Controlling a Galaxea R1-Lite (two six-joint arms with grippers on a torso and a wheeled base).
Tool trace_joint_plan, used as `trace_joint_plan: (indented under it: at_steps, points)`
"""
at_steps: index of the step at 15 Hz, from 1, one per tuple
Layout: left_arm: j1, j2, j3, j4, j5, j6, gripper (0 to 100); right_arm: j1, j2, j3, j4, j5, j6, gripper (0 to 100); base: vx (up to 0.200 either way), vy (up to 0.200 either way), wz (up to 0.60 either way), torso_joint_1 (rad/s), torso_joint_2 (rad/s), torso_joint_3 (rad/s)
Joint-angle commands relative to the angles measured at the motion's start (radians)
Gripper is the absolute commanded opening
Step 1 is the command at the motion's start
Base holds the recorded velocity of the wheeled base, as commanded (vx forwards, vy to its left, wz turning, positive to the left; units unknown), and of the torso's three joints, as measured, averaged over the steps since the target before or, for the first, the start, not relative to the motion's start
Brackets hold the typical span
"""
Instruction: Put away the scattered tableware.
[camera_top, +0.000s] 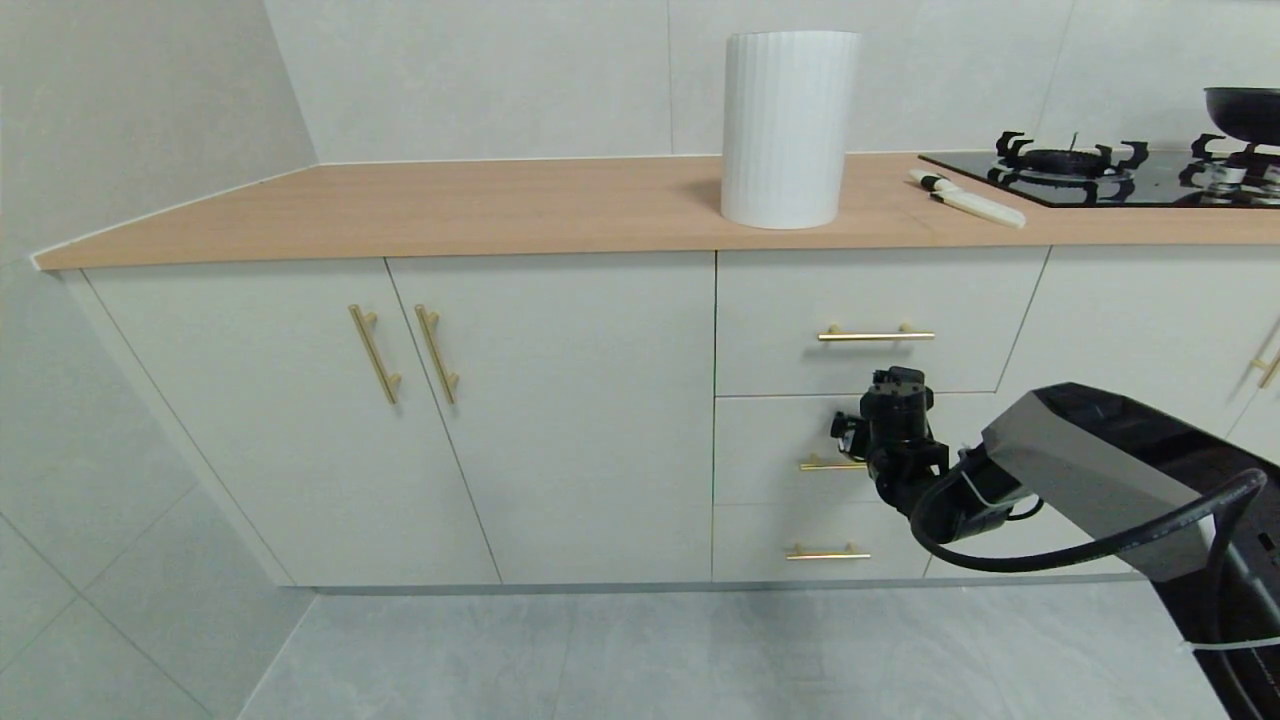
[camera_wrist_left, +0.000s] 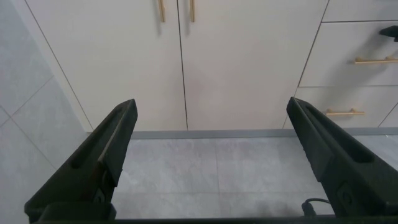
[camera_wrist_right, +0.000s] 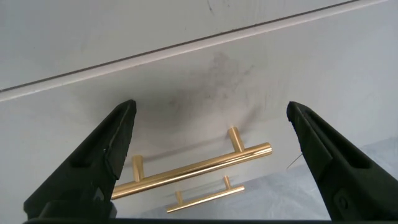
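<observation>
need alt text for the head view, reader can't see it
The right gripper is in front of the gold handle of the middle drawer, in a stack of three below a wooden counter. On the counter are a tall white ribbed container, a white utensil and a black gas hob. A two-door cabinet is to the left.

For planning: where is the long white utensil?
Head view, right side: the utensil lies on the wooden countertop, between the white ribbed cylinder and black hob.
</observation>
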Motion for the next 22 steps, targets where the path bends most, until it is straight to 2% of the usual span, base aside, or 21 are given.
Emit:
trace_joint_plan:
  at_steps: [1, 5, 8, 9, 11, 12, 14, 15, 18, 22]
  points:
    - [0.0, 0.0, 0.0, 0.0, 0.0, 0.0, 100, 0.0, 0.002, -0.001, -0.004, -0.001, 0.001, 100, 0.0, 0.0, 0.0, 0.0, 0.0, 0.0]
    - [0.0, 0.0, 0.0, 0.0, 0.0, 0.0, 100, -0.001, -0.017, 0.021, -0.002, -0.001, -0.001, 100, 0.0, 0.0, 0.0, 0.0, 0.0, 0.0]
    - [0.0, 0.0, 0.0, 0.0, 0.0, 0.0, 100, 0.0, -0.208, 0.226, 0.004, 0.006, -0.01, 100, 0.0, 0.0, 0.0, 0.0, 0.0, 0.0]
    - [0.0, 0.0, 0.0, 0.0, 0.0, 0.0, 100, 0.0, -0.208, 0.226, 0.004, 0.006, -0.01, 100, 0.0, 0.0, 0.0, 0.0, 0.0, 0.0]
    - [0.0, 0.0, 0.0, 0.0, 0.0, 0.0, 100, 0.0, -0.462, 0.489, 0.004, 0.043, -0.018, 100, 0.0, 0.0, 0.0, 0.0, 0.0, 0.0]
    - [0.0, 0.0, 0.0, 0.0, 0.0, 0.0, 100, 0.0, -0.481, 0.507, 0.002, 0.043, -0.022, 100, 0.0, 0.0, 0.0, 0.0, 0.0, 0.0]
    - [0.0, 0.0, 0.0, 0.0, 0.0, 0.0, 100, 0.019, -0.767, 0.739, -0.002, 0.037, -0.075, 100, 0.0, 0.0, 0.0, 0.0, 0.0, 0.0]
    - [0.0, 0.0, 0.0, 0.0, 0.0, 0.0, 100, 0.026, -0.81, 0.766, -0.002, 0.037, -0.082, 100, 0.0, 0.0, 0.0, 0.0, 0.0, 0.0]
    - [0.0, 0.0, 0.0, 0.0, 0.0, 0.0, 100, 0.051, -1.163, 0.995, -0.001, 0.025, -0.177, 100, 0.0, 0.0, 0.0, 0.0, 0.0, 0.0]
    - [0.0, 0.0, 0.0, 0.0, 0.0, 0.0, 100, 0.048, -1.629, 1.21, 0.045, -0.018, -0.326, 100, 0.0, 0.0, 0.0, 0.0, 0.0, 0.0]
